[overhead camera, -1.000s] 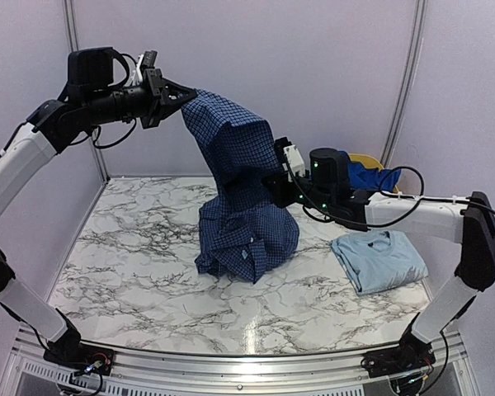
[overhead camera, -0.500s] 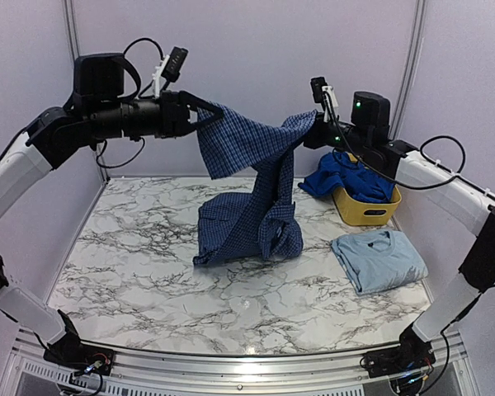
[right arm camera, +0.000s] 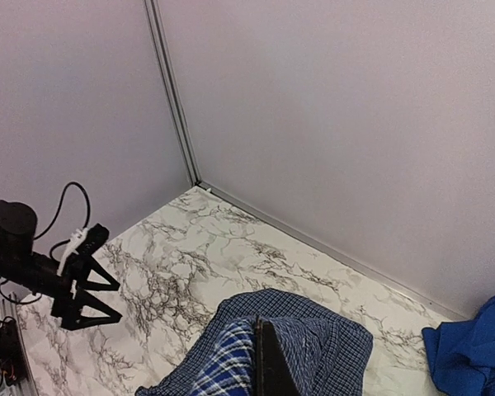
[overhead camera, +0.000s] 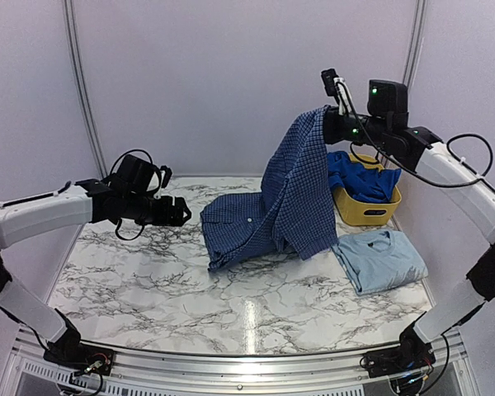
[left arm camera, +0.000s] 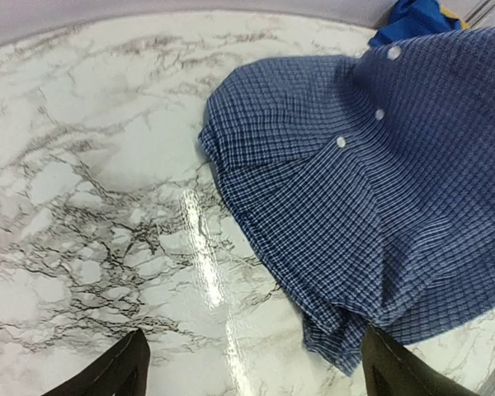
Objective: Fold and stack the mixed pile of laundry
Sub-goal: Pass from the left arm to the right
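The right tool (overhead camera: 330, 125) is raised high at the back right, its jaws clamped together on one edge of the check shirt (overhead camera: 293, 198). The wrist view shows its dark fingers (right arm camera: 264, 355) pinched shut with checked cloth on both sides. From that grip the shirt hangs down in a long drape. Its lower part spreads leftward over the middle of the desk (overhead camera: 148, 280), with white buttons showing along the placket.

The left tool (overhead camera: 180, 214) is low over the desk just left of the shirt, jaws wide apart and holding nothing. In its own view its two fingertips (left arm camera: 120, 375) stand either side of bare marble and the shirt's near corner.

At the right rear, beside the hanging shirt, a yellow basket (overhead camera: 371, 210) holds a royal-blue piece (overhead camera: 359, 177) that spills over its rim. In front of the basket a sky-blue tee (overhead camera: 379, 260) lies folded flat on the desk, near the shirt's hem but apart from it.
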Robot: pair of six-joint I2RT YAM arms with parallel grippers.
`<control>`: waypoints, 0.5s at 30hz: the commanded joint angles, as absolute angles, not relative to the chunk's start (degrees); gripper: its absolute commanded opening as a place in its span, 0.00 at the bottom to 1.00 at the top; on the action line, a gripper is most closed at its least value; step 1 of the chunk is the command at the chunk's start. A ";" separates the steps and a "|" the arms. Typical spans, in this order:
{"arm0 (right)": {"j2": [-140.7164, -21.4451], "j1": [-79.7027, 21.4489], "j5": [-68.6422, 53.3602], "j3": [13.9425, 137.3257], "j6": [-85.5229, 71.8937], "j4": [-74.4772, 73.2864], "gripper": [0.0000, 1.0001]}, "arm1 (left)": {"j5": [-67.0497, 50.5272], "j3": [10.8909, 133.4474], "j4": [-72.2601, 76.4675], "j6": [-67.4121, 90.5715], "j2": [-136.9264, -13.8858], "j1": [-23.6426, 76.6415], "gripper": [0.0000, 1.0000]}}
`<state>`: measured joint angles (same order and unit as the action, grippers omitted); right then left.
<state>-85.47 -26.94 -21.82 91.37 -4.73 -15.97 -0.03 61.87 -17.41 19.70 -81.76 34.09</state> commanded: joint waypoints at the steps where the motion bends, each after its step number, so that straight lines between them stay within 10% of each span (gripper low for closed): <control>1: -80.99 -25.81 -19.62 92.84 -2.94 -17.85 0.00 | -6.03 63.34 -10.86 29.55 -91.80 34.05 0.88; 15: -80.77 -25.59 -19.78 92.37 -2.61 -18.38 0.00 | -13.18 73.74 -5.21 32.41 -111.14 45.57 0.95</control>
